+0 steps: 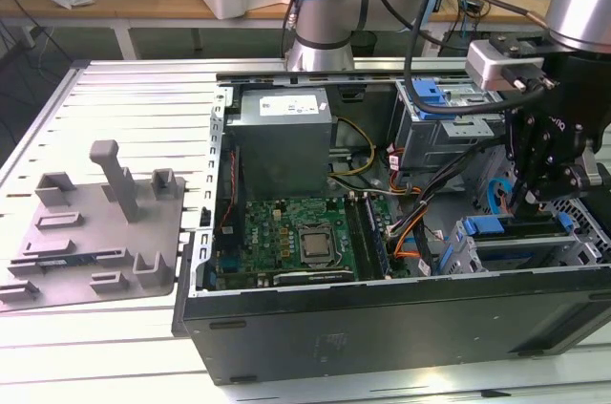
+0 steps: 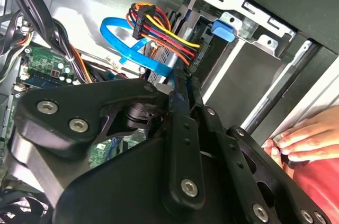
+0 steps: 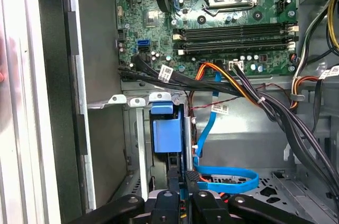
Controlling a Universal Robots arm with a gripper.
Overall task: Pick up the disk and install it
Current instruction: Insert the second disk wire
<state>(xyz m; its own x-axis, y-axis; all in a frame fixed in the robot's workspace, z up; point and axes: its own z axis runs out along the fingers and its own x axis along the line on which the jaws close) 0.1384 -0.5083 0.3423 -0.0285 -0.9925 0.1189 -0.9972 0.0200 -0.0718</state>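
The disk (image 1: 498,226) sits in its blue carrier at the drive cage in the open computer case (image 1: 382,318), at the exterior view's right. In the first wrist view it shows edge-on, with the blue carrier tab (image 3: 162,128) standing in the bay slot. My black gripper (image 1: 527,202) hangs right over it. The fingers are drawn close together on the carrier's thin edge in both wrist views (image 3: 183,180) (image 2: 177,92). The drive's label is hidden.
A motherboard (image 1: 296,232) and a grey power supply (image 1: 282,127) fill the case's middle. A blue flat cable (image 3: 228,180) and wire bundles (image 2: 156,28) run close to the gripper. Another blue caddy (image 1: 430,94) sits in the far cage. A person's hands are held together beyond the case edge. A grey fixture (image 1: 95,223) lies left.
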